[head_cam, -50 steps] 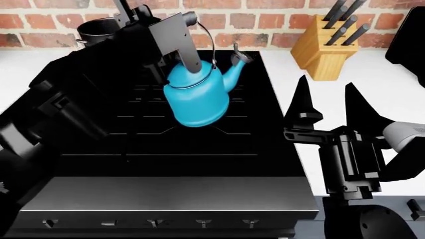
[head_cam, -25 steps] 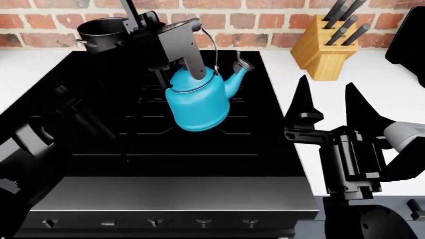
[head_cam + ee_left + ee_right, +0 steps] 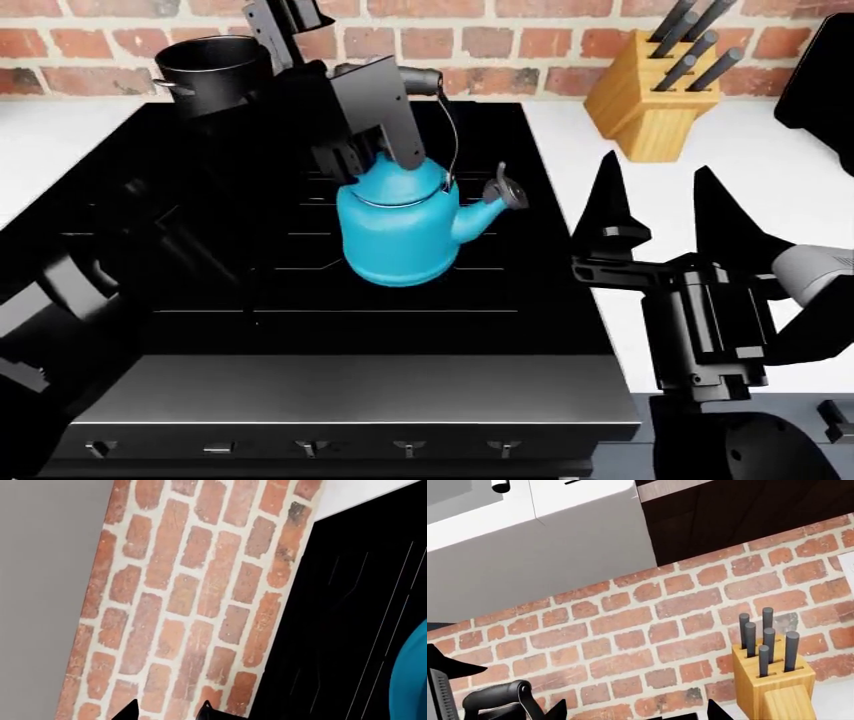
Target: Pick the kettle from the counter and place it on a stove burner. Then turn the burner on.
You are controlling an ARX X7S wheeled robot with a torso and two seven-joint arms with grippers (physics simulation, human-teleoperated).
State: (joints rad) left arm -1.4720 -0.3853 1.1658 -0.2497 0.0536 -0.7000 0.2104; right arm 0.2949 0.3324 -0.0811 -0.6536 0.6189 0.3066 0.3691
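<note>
Gleaming black stovetop (image 3: 400,300), brick wall (image 3: 534,45)

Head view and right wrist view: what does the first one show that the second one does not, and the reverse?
Only the head view shows the turquoise kettle over the black stovetop, the black pot at the back, the white counter, and the right end effector with its fingers spread open. Only the right wrist view shows the grey and white cabinets high above the wall. Both show the brick wall and the wooden knife block with dark handles.
</note>
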